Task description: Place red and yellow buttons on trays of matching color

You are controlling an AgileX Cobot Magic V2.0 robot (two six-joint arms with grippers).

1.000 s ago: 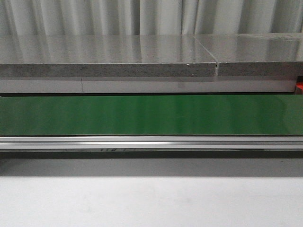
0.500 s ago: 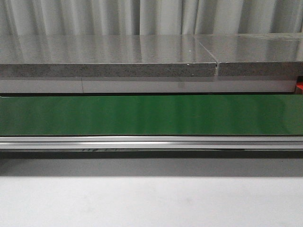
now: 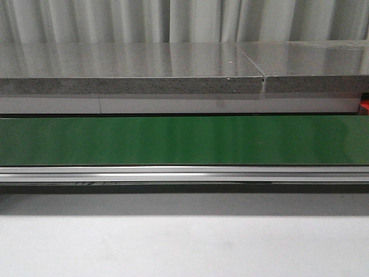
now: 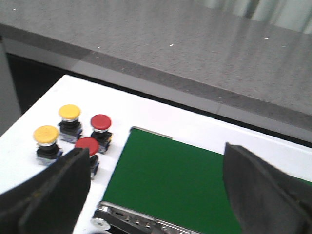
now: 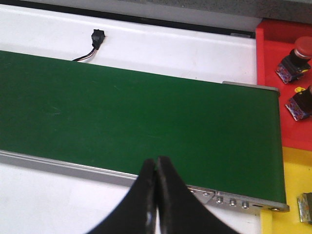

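Observation:
In the left wrist view, two yellow buttons [image 4: 69, 112] [image 4: 46, 134] and two red buttons [image 4: 101, 122] [image 4: 87, 145] stand together on the white surface beside the end of the green belt [image 4: 180, 180]. My left gripper [image 4: 156, 161] hangs open over that belt end, nothing between its fingers. In the right wrist view, the red tray [image 5: 273, 63] holds two buttons, one with a red cap [image 5: 303, 46] and one cut off by the frame edge [image 5: 302, 101]. The yellow tray [image 5: 287, 195] lies beside it. My right gripper [image 5: 156, 162] is shut and empty over the belt's near rail.
The green conveyor belt [image 3: 184, 139] spans the front view, with a metal rail [image 3: 184, 173] in front and a grey stone shelf [image 3: 132, 69] behind. A black connector with wires [image 5: 97, 36] lies on the white surface beyond the belt. A metal-edged part [image 5: 305, 207] sits on the yellow tray.

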